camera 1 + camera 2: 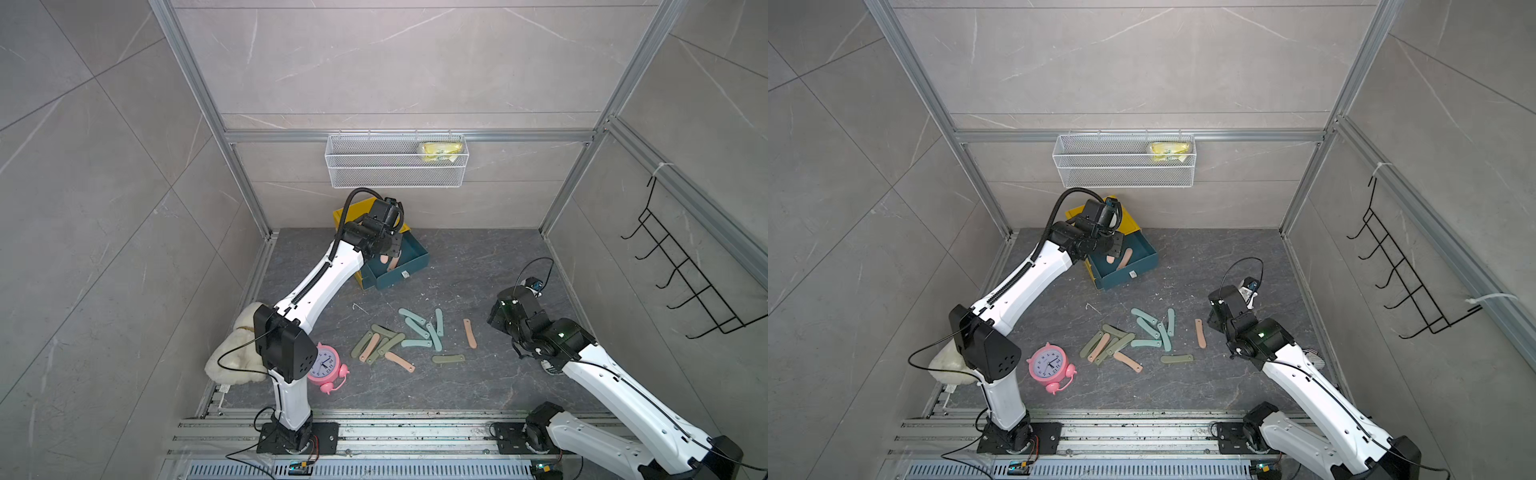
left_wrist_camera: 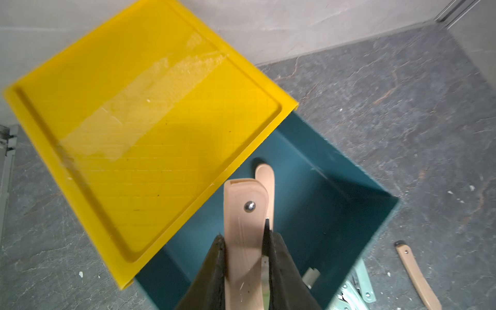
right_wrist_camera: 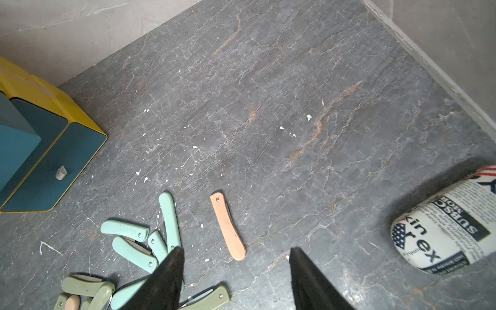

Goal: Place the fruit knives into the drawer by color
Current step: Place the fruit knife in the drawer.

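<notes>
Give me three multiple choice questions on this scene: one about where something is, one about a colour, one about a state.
1. Where is the yellow packet? A: in the wire basket. B: in the open drawer. C: on the floor.
2. What colour is the knife in the left hand? A: teal. B: olive green. C: salmon pink.
3. How is the right hand? A: shut on a knife. B: open and empty. C: out of view.
Answers: 1 A, it shows through the mesh. 2 C, the left wrist view shows it pink. 3 B, its fingers stand apart, nothing between.
</notes>
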Robot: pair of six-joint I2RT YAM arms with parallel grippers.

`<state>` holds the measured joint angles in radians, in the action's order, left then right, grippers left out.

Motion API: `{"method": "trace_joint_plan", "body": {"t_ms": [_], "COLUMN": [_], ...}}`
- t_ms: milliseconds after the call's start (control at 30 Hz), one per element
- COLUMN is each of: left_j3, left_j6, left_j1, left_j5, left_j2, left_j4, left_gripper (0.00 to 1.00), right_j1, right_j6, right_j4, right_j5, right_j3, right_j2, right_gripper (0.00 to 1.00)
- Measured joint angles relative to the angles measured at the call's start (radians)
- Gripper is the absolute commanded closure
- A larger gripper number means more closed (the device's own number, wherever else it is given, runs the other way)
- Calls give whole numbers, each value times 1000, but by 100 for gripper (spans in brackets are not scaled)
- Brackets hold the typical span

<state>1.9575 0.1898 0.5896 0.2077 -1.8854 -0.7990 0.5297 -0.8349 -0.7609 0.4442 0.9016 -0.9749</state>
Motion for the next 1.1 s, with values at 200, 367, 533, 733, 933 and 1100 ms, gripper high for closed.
{"method": "trace_joint_plan", "body": {"t_ms": [200, 367, 533, 733, 933, 1100], "left_j3": [0, 2, 11, 54, -37, -262], "left_j6": [-6, -12, -9, 11, 52, 107], "left_j1": [5, 3, -10, -16, -16, -16], "left_j5": [-26, -39, -56, -93, -166, -206], "left_j2": [-39, -39, -39, -9, 171, 403], "left_j4": [-11, -8, -8, 12, 104, 220], "left_gripper": [60, 41, 32, 14, 1, 1], "right_j1": [0, 0, 0, 0, -1, -8], "right_j6": [0, 6, 20, 26, 26, 26], "right_j4": [2, 3, 6, 22, 70, 111], "right_j5": [-16, -34, -51, -90, -137, -159], "right_j3": [0, 9, 11, 11, -1, -34], "right_j2": [-27, -59, -83, -139, -264, -362], "right_gripper": [35, 34, 34, 32, 34, 35]}}
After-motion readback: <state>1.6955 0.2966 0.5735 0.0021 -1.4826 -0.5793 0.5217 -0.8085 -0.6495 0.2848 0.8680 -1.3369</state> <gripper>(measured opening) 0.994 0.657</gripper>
